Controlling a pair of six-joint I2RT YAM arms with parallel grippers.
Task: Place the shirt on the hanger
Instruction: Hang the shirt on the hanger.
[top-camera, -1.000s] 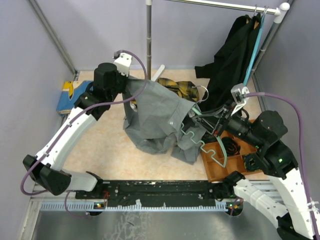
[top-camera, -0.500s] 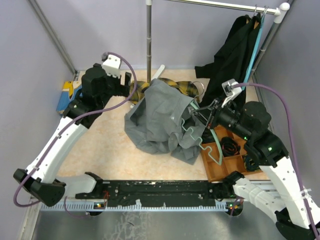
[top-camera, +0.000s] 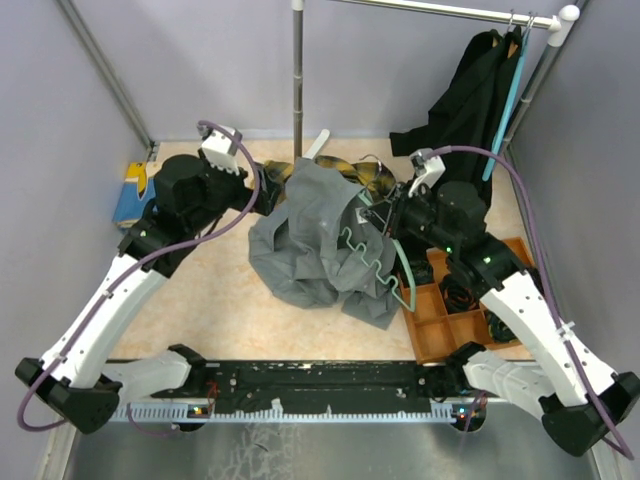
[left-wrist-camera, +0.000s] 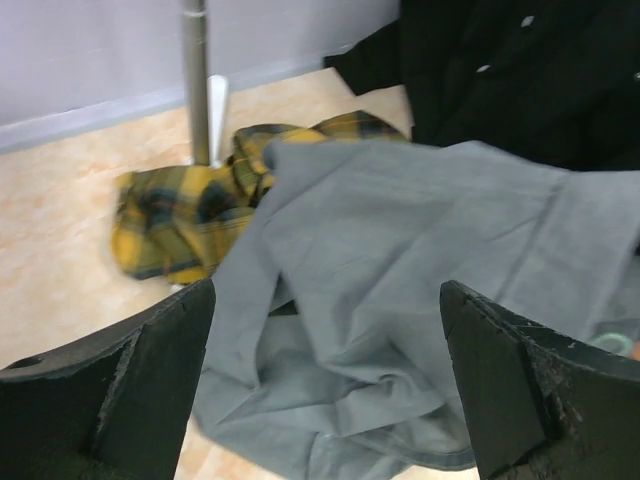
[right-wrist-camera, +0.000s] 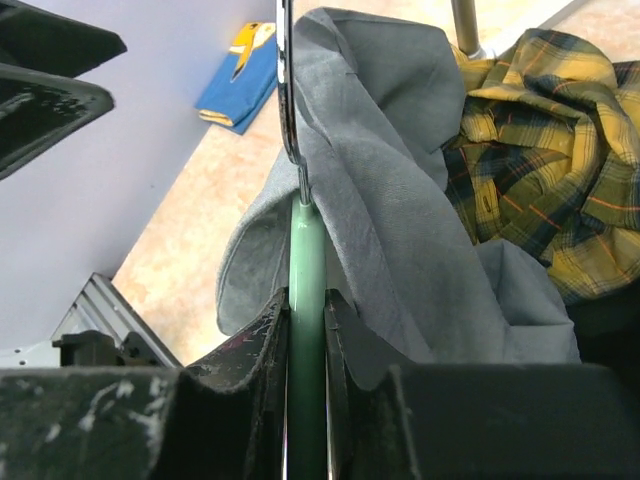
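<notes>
Showing what overhead hides, wrist view: right end effector (right-wrist-camera: 306, 312) clamps hanger (right-wrist-camera: 306, 240); left end effector (left-wrist-camera: 325, 375) gapes.

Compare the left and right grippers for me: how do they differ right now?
The left gripper has its jaws wide open, holding nothing; the right gripper has its jaws shut on the hanger, at the green neck below the hook. The left gripper faces the grey shirt from the side; the right gripper's hanger has that shirt draped on it. Both are close to the shirt.
</notes>
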